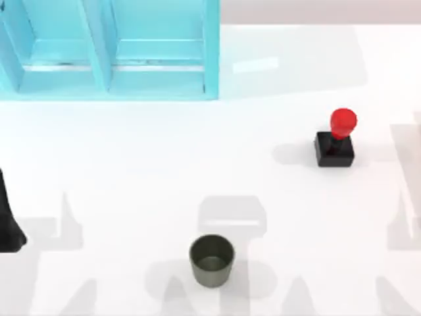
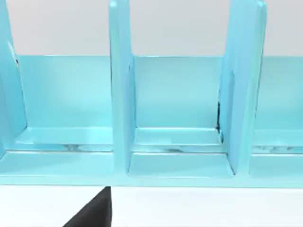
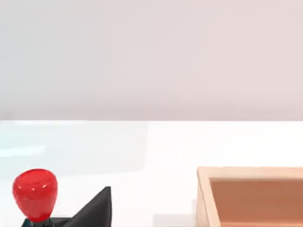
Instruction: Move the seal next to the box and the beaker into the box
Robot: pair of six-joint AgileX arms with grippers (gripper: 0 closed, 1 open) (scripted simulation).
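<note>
The seal [image 1: 336,139], a black square block with a glossy red knob, stands upright on the white table at the right. Its red knob also appears in the right wrist view as the seal [image 3: 34,194], beside a black part of my right gripper [image 3: 97,209]. The beaker [image 1: 212,261], an olive-grey cup, stands upright and empty near the front edge at the middle. A light wooden box [image 3: 204,198] with an open top shows in the right wrist view, apart from the seal. My left gripper [image 1: 9,220] sits at the table's left edge, far from both objects.
A tall cyan shelf unit [image 1: 105,52] with upright dividers stands at the back left. The left wrist view faces the same shelf unit [image 2: 175,142] at close range. White table surface [image 1: 164,164] lies between the beaker, the seal and the shelf.
</note>
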